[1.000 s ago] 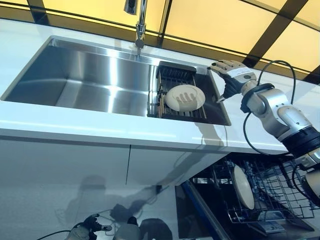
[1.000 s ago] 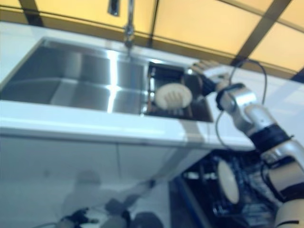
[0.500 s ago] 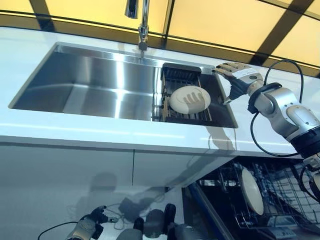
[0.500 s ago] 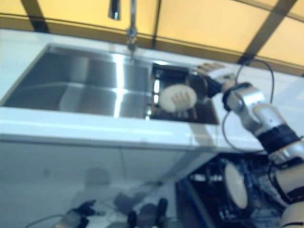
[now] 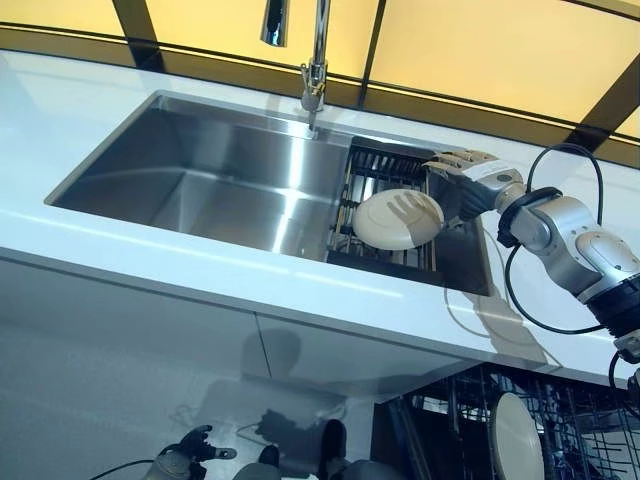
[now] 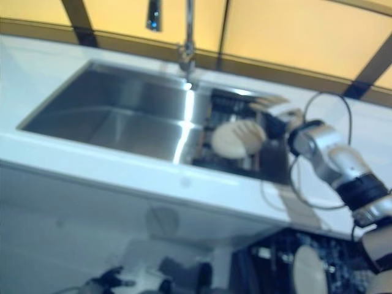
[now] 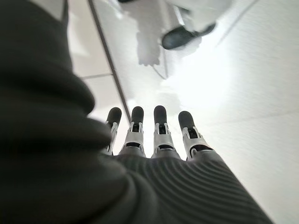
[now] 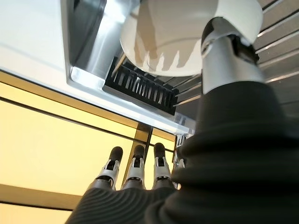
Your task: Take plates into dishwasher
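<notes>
Two plates are visible. One cream plate lies tilted on the dark rack in the right-hand part of the steel sink, right of centre in the frame. The second plate stands on edge in the dishwasher rack at the lower right corner, below the white counter. One faucet rises at the top centre, behind the sink.

Two hands are accounted for. The right hand sits at the right edge of the sink plate, fingers extended over its far rim, palm beside it. The left hand shows small at the bottom left of the head views, low near the floor, away from the sink.

The right wrist view adds detail the head views lack: the right hand's fingers are straight and spread, pointing towards the yellow wall panel, while the thumb is held clear of the plate; no curl round the rim is seen, so the hand is open, not gripping. The rack's slotted black end shows there too.

The left wrist view shows only straight, relaxed fingers over pale floor, holding nothing. The dishwasher rack and second plate appear in the head views alone.
</notes>
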### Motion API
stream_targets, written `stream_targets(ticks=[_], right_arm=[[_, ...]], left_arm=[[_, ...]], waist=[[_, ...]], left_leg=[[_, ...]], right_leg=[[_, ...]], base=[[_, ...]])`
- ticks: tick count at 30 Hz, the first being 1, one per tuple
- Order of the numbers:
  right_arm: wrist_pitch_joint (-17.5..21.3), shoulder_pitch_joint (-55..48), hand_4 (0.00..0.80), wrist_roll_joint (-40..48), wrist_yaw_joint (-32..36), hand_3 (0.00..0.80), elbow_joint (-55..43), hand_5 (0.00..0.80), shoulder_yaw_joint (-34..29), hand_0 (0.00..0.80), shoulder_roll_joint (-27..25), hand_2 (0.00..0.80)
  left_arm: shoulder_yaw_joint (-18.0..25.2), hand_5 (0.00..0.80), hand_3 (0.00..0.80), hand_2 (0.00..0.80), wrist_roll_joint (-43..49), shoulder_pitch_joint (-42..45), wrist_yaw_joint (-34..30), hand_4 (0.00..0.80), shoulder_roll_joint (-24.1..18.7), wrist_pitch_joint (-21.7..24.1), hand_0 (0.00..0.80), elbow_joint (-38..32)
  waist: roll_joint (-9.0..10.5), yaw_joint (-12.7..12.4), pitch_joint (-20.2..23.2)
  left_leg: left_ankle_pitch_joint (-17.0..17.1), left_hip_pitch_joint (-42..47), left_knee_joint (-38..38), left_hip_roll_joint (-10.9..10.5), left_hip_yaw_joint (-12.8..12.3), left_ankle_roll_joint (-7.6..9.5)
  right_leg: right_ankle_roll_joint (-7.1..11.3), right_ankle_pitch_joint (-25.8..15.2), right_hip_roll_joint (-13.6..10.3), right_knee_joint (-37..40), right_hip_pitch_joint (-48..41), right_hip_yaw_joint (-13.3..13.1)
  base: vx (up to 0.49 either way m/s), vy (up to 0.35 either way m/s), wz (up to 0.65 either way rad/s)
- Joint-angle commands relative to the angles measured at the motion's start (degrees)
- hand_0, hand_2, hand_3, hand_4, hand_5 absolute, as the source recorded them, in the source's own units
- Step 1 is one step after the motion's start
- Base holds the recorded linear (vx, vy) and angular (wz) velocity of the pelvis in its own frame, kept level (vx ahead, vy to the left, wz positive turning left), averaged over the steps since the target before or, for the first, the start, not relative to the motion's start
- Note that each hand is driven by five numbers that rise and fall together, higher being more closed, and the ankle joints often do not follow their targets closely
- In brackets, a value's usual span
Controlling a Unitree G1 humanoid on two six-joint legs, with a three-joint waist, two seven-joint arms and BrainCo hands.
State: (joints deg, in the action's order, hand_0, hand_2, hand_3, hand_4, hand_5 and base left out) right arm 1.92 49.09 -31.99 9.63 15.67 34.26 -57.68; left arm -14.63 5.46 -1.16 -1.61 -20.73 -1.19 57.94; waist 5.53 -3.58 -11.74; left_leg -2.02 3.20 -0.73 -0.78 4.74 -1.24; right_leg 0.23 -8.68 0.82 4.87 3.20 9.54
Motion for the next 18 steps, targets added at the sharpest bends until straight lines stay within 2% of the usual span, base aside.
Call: stream_targets(ticks=[1,9,18], right_arm=[[-1.3,2.9,0.0,-0.7,1.0,0.0,-3.4,0.0,-2.8,0.0,-3.1,0.0],[-1.5,-1.1,0.0,-1.5,5.3,0.0,-7.7,0.0,-5.7,0.0,-4.0,0.0],[-1.2,-6.6,0.0,1.8,11.9,0.0,-15.4,0.0,-8.6,0.0,-4.1,0.0]], left_arm=[[-0.5,0.0,0.0,0.0,-0.7,0.6,0.9,0.0,-1.0,2.0,0.0,-0.8],[-0.5,0.0,0.0,0.0,-0.9,0.1,1.0,0.0,-0.5,2.0,0.0,-0.8],[0.7,0.0,0.0,0.0,-1.2,-0.9,1.5,0.0,-0.5,1.6,0.0,0.8]], waist=[[-1.12,-0.9,1.1],[-1.15,0.5,0.5],[-0.41,1.8,0.2]], left_leg=[[-5.0,1.8,-2.7,-1.6,-6.0,4.82],[-5.1,2.2,-1.9,-1.3,-6.8,4.77],[-5.5,2.4,-1.1,-1.3,-8.4,5.18]], right_leg=[[2.5,8.8,-0.8,-1.5,-2.5,-2.0],[2.35,9.7,-0.6,-3.6,-2.2,-2.3],[3.19,8.7,-0.4,-4.2,-1.5,-3.1]], base=[[0.053,-0.042,0.02],[0.001,0.002,0.04],[-0.03,0.032,-0.06]])
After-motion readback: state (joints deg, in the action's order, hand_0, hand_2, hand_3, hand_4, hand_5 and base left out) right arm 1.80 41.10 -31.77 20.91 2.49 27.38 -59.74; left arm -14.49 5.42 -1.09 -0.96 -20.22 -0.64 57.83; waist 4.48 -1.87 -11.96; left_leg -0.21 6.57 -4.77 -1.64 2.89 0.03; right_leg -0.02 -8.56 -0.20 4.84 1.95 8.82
